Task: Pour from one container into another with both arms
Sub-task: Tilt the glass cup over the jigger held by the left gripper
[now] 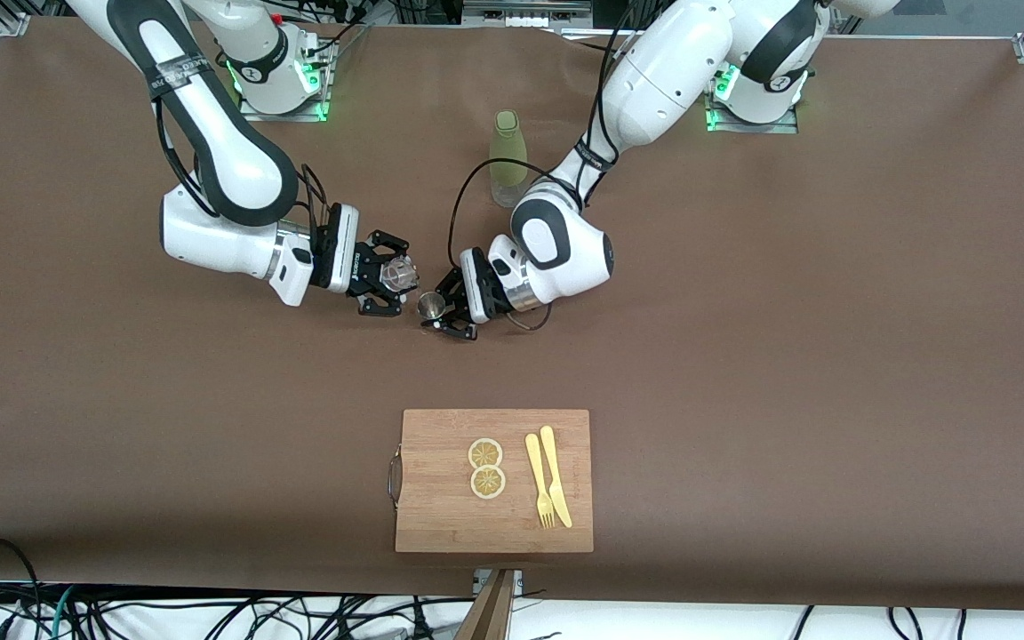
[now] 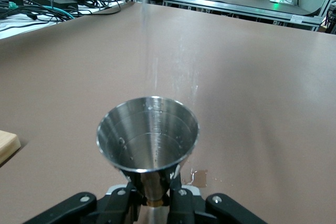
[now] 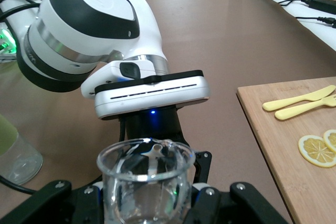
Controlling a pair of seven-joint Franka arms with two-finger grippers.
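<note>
Over mid-worktop, left tool [image 1: 443,313] is clenched on the stem of a steel jigger [image 1: 429,305], mouth up to receive; right tool [image 1: 385,275] grips a clear glass beaker [image 1: 401,274] just beside it, spout toward the jigger, so likely pour setup. Green bottle [image 1: 507,158] stands nearer the bases; cutting board [image 1: 494,524] with lemon slices [image 1: 485,467] and cutlery [image 1: 548,476] sits well apart, nearer the front camera.

Left arm [image 1: 654,89] is just beside the green bottle's [image 1: 507,147] base

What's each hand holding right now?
Left hand: shut on the metal cup.
Right hand: shut on the clear glass.
</note>
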